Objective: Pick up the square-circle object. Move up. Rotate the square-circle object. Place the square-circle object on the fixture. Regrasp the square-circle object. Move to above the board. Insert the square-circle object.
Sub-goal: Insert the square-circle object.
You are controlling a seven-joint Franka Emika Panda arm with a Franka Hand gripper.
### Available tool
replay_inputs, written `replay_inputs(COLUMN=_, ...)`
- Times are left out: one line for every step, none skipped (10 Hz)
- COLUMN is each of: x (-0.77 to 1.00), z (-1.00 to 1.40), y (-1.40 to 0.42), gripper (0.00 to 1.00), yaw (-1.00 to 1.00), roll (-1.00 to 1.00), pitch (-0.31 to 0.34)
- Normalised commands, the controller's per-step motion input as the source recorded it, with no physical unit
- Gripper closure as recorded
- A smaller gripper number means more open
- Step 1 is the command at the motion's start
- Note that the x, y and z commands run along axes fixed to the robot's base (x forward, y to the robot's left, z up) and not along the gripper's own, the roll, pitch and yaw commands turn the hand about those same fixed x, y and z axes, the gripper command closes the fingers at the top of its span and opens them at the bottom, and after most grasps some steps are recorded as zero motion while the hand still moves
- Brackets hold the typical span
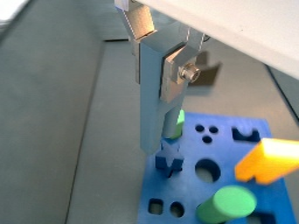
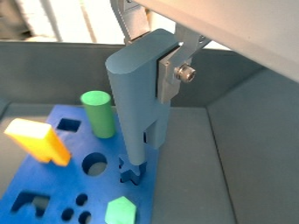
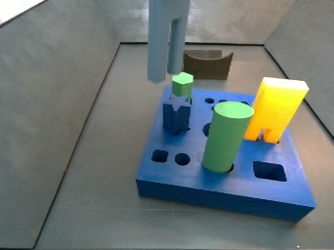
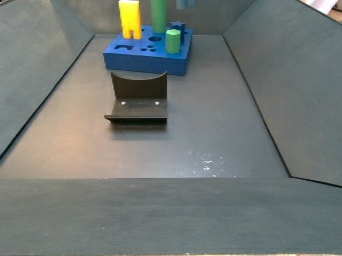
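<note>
Gripper [image 2: 149, 61] fingers [image 2: 177, 66] are clamped on the upper end of the square-circle object [image 2: 138, 96], which hangs upright above the board [image 3: 235, 186] in both wrist views, its lower tip just over the dark-blue star peg [image 2: 128, 173]. On the board, the star peg stands with a small green hexagonal peg [image 3: 185, 84] at its 12 o'clock, a green cylinder [image 3: 226, 137] at 4 o'clock, and an orange-yellow block [image 3: 278, 109] at 3 o'clock. Beyond the board's far edge, at 12 o'clock, the fixture [image 3: 209, 62] sits bare on the grey floor [image 4: 174, 150].

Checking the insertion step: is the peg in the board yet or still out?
Out. The peg hangs upright in the tool above the board, its tip beside the dark-blue star peg, not seated in any hole.
</note>
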Motion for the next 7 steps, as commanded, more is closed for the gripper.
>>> replay_inputs(x=0.00, z=-0.35, y=0.00, gripper=1.00, yaw=-1.00, roll=-0.02, pitch=-0.050)
replay_inputs(x=0.00, z=-0.35, y=0.00, gripper=1.00, yaw=-1.00, roll=-0.02, pitch=-0.049)
replay_inputs(x=0.00, z=-0.27, y=-0.08, gripper=1.00, yaw=-0.99, roll=-0.03, pitch=-0.081)
replay_inputs(x=0.05, z=-0.19, y=-0.24, gripper=1.00, yaw=-0.87, roll=-0.01, pitch=-0.051)
replay_inputs(x=0.00, z=-0.18, y=-0.29, gripper=1.00, yaw=-0.88, roll=0.00, pitch=-0.043)
replay_inputs(x=0.02, z=-0.12, y=-0.40, gripper=1.00, yaw=-0.82, roll=0.00, pitch=-0.006)
replay_inputs(x=0.04, z=-0.11, y=-0.46, gripper=1.00, yaw=-0.76, roll=0.00, pitch=-0.010)
